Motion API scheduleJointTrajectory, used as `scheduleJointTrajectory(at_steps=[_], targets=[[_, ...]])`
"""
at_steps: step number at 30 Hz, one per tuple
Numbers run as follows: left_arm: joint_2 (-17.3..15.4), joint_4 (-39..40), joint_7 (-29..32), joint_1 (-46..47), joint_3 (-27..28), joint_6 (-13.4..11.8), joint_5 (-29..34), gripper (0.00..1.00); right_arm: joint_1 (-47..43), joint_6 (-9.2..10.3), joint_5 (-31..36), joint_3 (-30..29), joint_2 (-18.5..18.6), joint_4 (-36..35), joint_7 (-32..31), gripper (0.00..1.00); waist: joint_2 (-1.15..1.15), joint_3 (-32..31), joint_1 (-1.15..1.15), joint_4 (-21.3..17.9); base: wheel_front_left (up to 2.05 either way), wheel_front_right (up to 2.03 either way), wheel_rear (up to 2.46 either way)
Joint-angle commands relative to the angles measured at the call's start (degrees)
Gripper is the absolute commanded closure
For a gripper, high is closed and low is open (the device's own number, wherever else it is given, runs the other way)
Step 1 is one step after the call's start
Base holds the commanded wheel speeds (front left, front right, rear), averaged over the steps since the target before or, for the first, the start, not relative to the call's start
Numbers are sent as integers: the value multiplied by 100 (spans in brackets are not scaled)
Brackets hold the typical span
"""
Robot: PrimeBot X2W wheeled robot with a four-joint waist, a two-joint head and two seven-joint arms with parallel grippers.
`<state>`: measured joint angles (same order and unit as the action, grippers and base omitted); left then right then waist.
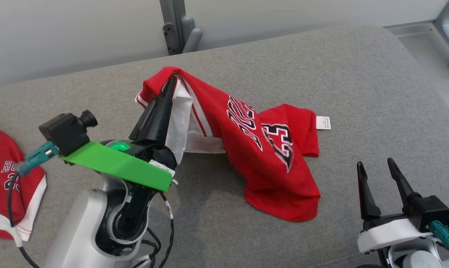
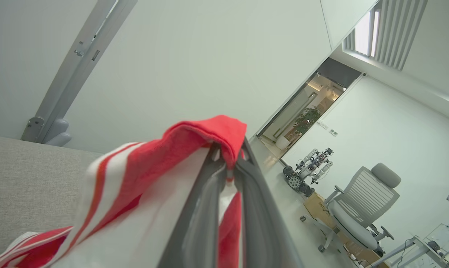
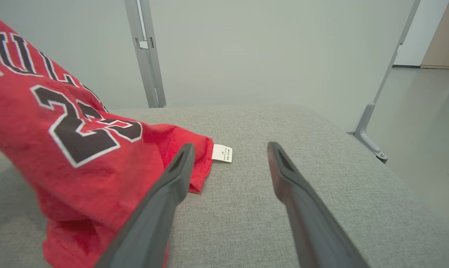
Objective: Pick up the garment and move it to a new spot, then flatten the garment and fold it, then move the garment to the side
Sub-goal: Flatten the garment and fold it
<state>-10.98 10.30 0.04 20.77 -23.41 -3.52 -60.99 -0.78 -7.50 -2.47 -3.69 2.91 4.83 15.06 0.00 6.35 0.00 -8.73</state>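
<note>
Red garment (image 1: 254,156) edge pinched in left gripper (image 1: 170,81) (grey cushion (image 1: 377,74) stretches beyond).

Bright even light, soft shadows, near fingers (image 2: 205,223) blurred

Head view: from above, down on grey cushion (image 1: 358,74) and red jersey (image 1: 272,182).
Left wrist view: very near the jersey, tilted up toward wall (image 2: 191,56).
Right wrist view: low, along the cushion.
Shared: jersey, cushion.
</note>
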Motion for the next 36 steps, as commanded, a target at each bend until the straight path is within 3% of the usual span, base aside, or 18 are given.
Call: scheduleJointTrajectory(at_steps=[1,11,17,21,25,28,29,30,31,36], targets=[[-59,114,98,159,56,-73,-83,100,40,2,-33,10,4,17,19,0,0,-6,0,-7,0,0,0],[-309,-12,658,870,182,-405,-58,100,105,2,-232,57,3,30,19,0,0,89,0,-176,0,0,0],[-828,-1081,675,1135,304,-519,412,100,174,2,-323,89,2,79,19,0,0,179,0,-296,0,0,0],[-982,-1687,650,1019,358,-546,500,100,206,2,-349,111,3,97,19,0,0,209,0,-389,0,0,0],[-1118,-2268,632,688,386,-490,433,74,221,2,-393,116,1,97,19,0,0,258,0,-508,0,0,0],[-1181,-2494,521,403,384,-458,474,67,182,2,-402,127,3,96,19,0,0,294,0,-588,0,0,0],[-1193,-2525,491,296,373,-453,463,58,155,2,-397,112,3,100,19,0,0,300,0,-599,0,0,0],[-1255,-2530,498,197,318,-452,537,43,129,2,-387,95,3,108,19,0,0,305,0,-608,0,0,0],[-1331,-2503,508,99,254,-470,640,0,115,2,-376,93,3,108,19,0,0,308,0,-617,0,0,0],[-1590,-1972,484,-358,-21,-838,1089,0,109,2,-347,45,2,82,19,0,0,310,0,-633,0,0,0]])
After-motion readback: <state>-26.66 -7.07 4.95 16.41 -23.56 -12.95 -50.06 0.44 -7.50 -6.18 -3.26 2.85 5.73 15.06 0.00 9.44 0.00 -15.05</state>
